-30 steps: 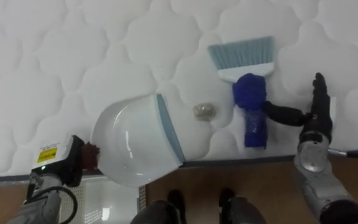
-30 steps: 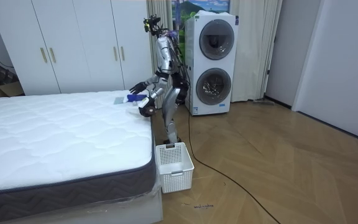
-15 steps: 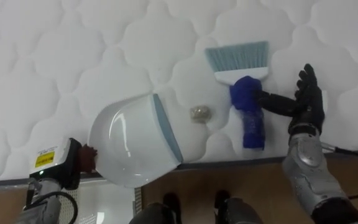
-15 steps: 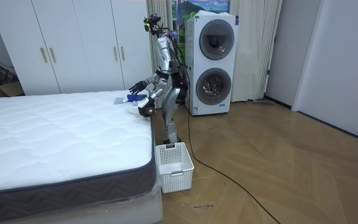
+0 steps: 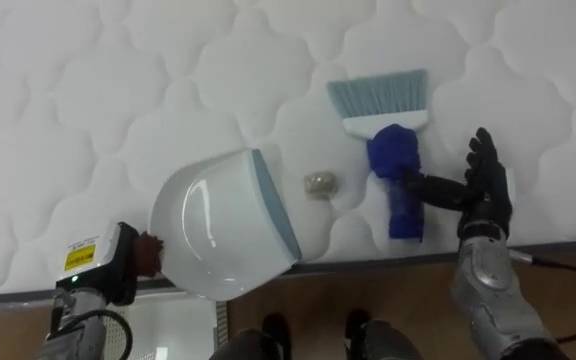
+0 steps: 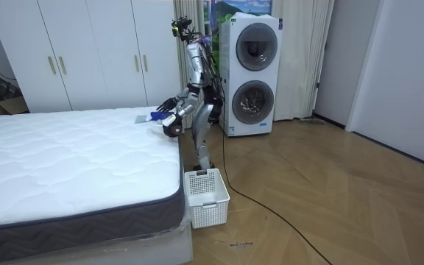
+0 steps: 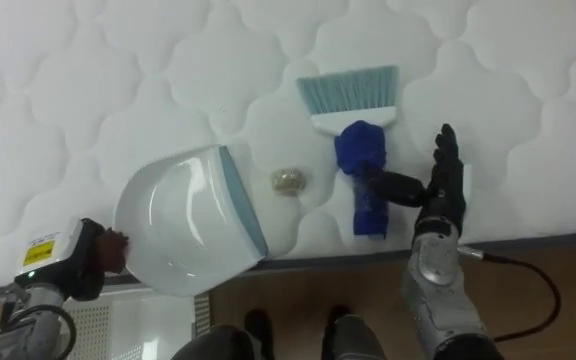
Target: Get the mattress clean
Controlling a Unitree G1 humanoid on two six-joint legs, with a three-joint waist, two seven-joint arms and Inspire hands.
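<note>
On my feed the robot stands on the wooden floor at the far corner of the bed (image 6: 72, 158), next to a stacked washer and dryer (image 6: 252, 73), with both arms reaching over the white quilted mattress (image 5: 88, 90). A white laundry basket (image 6: 207, 193) sits on the floor by the near corner of the bed. Looking down through the head camera, I see the hand brush (image 5: 396, 170) lying flat on the mattress close to its near edge. Its pale blue bristles point away from the robot and its blue handle points back toward it. The right hand (image 5: 486, 190) is just to the right of that handle. Its fingers are straight and spread upward, and the thumb reaches sideways until its tip meets the blue handle, so nothing is clasped. A small crumpled beige scrap (image 5: 318, 184) lies on the mattress between the brush and the dustpan (image 5: 223, 225), a little way from each. The dustpan is white with a grey-blue lip. The lip faces the scrap and the body overhangs the mattress edge. At the lower left, the left hand (image 5: 123, 268) sits against the dustpan's dark red handle end. Its fingers are closed on the handle there, holding the dustpan.
</note>
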